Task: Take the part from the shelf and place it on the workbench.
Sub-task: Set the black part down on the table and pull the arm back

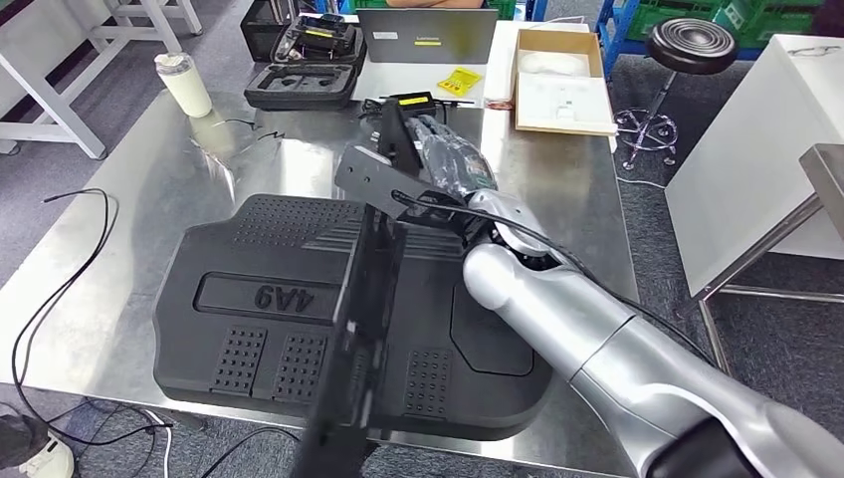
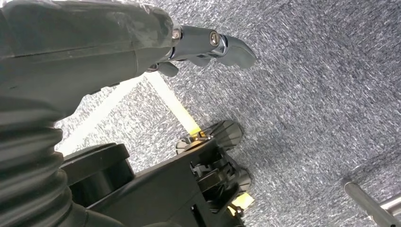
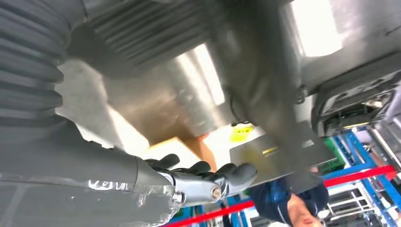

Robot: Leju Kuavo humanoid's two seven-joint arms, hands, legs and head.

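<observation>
At the upper left of the head view a pale bottle (image 1: pixel 183 84) stands near the far left corner of the steel tabletop (image 1: pixel 129 259), and a black cable (image 1: pixel 60 284) loops over the left edge. Lower centre, the part (image 1: pixel 299 309), a broad black moulded panel, lies flat on the tabletop with its long axis running left to right; its raised lettering reads upside down from here, and its near edge sits close to the tabletop's near edge (bare steel lies open to its left and beyond it). Gridded patches and a rounded outline mark its surface. A dark bar (image 1: pixel 363 299), blurred, crosses it from upper centre down to the lower edge. Upper centre, an open black case (image 1: pixel 304 65) and a grey laptop (image 1: pixel 426 35) stand at the far edge, a cardboard box (image 1: pixel 560 80) to their right. The right hand (image 1: pixel 448 159) reaches above the part's far right; whether it grips anything I cannot tell. The left hand (image 2: pixel 208 45) hangs over grey carpet, fingers loose, holding nothing.
</observation>
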